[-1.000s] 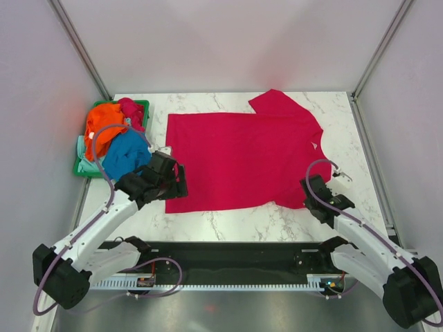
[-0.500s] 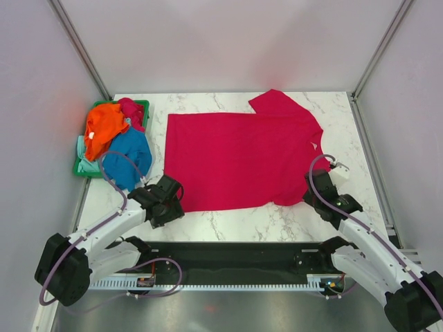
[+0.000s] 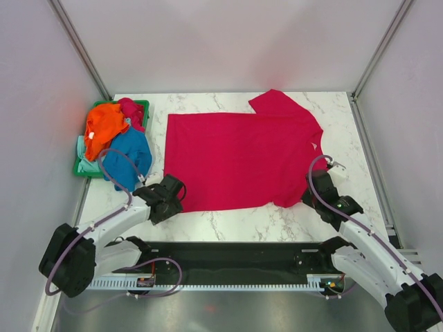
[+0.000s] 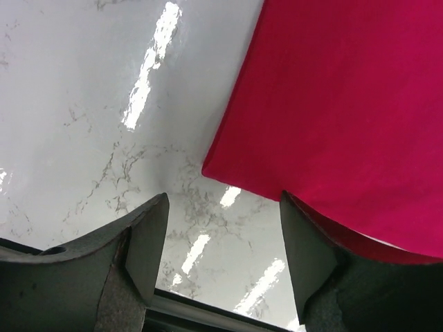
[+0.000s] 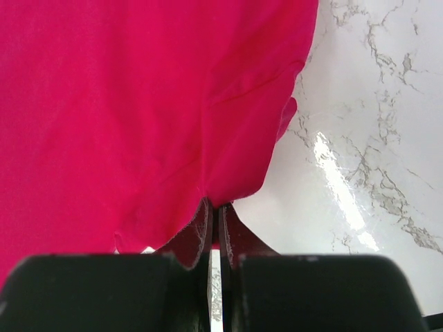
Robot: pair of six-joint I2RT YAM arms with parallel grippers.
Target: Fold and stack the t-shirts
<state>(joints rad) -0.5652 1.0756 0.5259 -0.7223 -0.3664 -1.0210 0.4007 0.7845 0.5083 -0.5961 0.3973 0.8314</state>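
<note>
- Spreading appears complete: the magenta-red t-shirt lies flat on the table, with no fold made yet
- The left gripper is released, its jaws apart astride the shirt's near left hem corner
- The right gripper is clenched, pinching the shirt's near right edge
- The orange t-shirt, blue t-shirt and pale mint t-shirt sit heaped in the green basket, not yet laid out
- Judged progress: early; every fold and the whole stack are outstanding
</note>
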